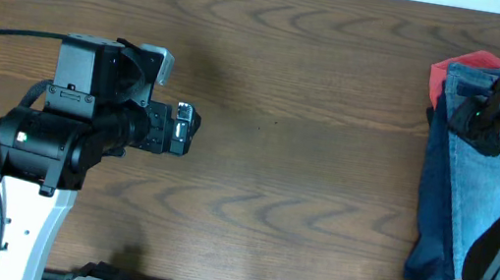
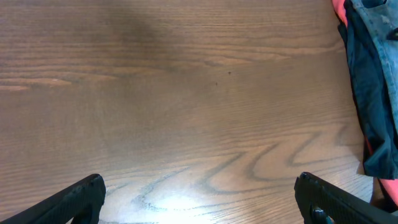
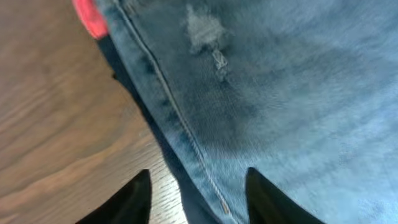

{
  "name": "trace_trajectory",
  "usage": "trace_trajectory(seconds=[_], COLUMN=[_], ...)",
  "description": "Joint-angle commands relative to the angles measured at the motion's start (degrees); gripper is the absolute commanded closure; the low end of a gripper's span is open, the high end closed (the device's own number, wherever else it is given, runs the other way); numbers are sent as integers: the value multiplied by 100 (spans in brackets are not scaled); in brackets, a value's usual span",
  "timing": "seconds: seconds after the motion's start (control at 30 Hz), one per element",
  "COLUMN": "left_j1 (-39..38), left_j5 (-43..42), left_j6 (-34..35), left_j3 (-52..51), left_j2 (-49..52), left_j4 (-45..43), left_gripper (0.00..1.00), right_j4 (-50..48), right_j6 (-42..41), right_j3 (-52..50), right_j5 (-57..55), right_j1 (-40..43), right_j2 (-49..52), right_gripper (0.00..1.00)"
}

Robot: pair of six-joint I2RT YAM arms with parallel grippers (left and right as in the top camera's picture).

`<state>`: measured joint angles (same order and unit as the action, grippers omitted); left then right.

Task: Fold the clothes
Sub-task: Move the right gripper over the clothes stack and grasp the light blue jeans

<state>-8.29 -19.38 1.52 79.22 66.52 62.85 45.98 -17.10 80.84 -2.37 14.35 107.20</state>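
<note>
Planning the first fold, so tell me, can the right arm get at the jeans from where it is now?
Probably yes. Its tool is closing, about half open, just above the edge of the jeans, with nothing between them.

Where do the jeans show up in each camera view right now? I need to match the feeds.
Overhead: the jeans lie at the right edge of the picture.
Left wrist: the jeans sit in the upper right corner.
Right wrist: the jeans fill most of the picture.
Shared landmark: the red cloth peeking from under the jeans' edge, visible in the left wrist and right wrist views too.
</note>
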Motion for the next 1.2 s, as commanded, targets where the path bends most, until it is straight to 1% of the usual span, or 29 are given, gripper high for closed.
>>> trace_trajectory(seconds=[0.0, 0.17, 0.23, 0.27, 0.33, 0.37, 0.4, 0.43, 0.47, 0.5, 0.53, 0.57, 0.93, 1.0, 1.1, 1.17], left_j1=[24, 24, 24, 24, 24, 24, 24, 24, 24, 24, 24, 24, 24, 24, 24, 24], left_j5=[-76, -76, -76, -76, -76, -76, -76, -76, -79, -79, -76, -76, -76, -76, -76, -76], left_j6=[31, 31, 28, 31, 31, 31, 31, 31, 31, 31, 31, 31, 31, 31, 31, 31], left_j3=[138, 138, 138, 138, 138, 138, 138, 138, 138, 138, 138, 138, 138, 138, 138, 138], left_j2=[-13, 4, 9, 9, 9, 9, 9, 9, 9, 9, 9, 9, 9, 9, 9, 9], left_j4=[7, 13, 9, 9, 11, 11, 13, 13, 13, 11, 11, 11, 11, 11, 11, 9], left_gripper=[2, 2, 2, 2, 2, 2, 2, 2, 2, 2, 2, 2, 2, 2, 2, 2], right_j4=[-26, -35, -35, -31, -28, -33, -39, -39, -37, -26, 9, 55, 284, 286, 229, 155], right_j6=[129, 133, 133, 136, 223, 260, 260, 254, 256, 254, 254, 234, 236, 264, 621, 671], right_j3=[114, 114, 114, 111, 111, 111, 114, 122, 142, 168, 201, 247, 461, 461, 461, 459], right_j5=[-197, -409, -407, -398, -385, -389, -413, -483, -527, -531, -529, -529, -463, -278, 315, 428], right_j1=[-7, -11, -15, -17, -33, -42, -44, -42, -22, 2, 33, 74, 734, 767, 737, 693], right_j2=[210, 533, 638, 675, 732, 739, 739, 723, 702, 684, 662, 627, 133, 133, 133, 138], right_gripper=[56, 55, 47, 45, 45, 47, 57, 72, 84, 91, 96, 99, 98, 93, 81, 70])
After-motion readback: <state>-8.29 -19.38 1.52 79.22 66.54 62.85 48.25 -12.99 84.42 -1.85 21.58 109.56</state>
